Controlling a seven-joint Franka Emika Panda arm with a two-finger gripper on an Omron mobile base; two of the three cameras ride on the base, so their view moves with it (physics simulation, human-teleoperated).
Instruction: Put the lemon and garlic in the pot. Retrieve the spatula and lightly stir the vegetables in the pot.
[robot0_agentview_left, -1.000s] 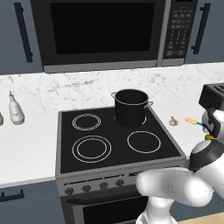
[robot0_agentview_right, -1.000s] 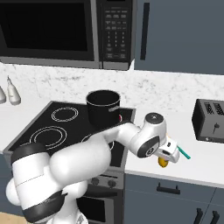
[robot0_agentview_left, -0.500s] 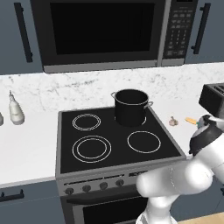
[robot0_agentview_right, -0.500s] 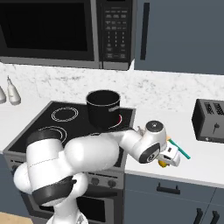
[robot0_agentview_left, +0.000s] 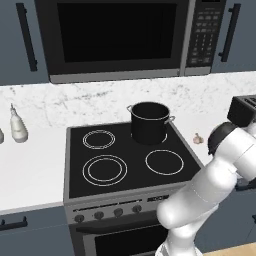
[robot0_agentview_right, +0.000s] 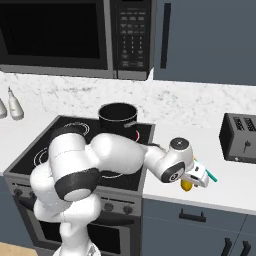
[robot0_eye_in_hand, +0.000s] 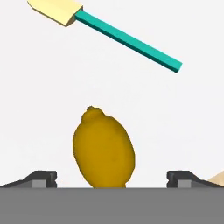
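White counter right of stove: gripper (robot0_eye_in_hand: 112, 177) hangs low over lemon (robot0_eye_in_hand: 103, 148), jaws wide, lemon centred btwn tips, long axis pointing away. Spatula (robot0_eye_in_hand: 109, 30) beyond it; pot (robot0_agentview_left: 149, 122) back on stove.

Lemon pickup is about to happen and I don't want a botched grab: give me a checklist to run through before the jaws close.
1. Jaws open: ok. In the hand view both tips of the gripper stand wide apart.
2. Lemon between the tips: ok, roughly centred, clear gap on each side.
3. Jaws low enough around the lemon: cannot tell; its lower end is cut off at the bottom of the hand view.
4. Spatula clear of the grasp: ok, it lies beyond the lemon, apart from it.
5. Pot ready to receive: ok, upright and uncovered on the back burner.
6. Garlic not yet moved: ok, on the counter beside the stove.
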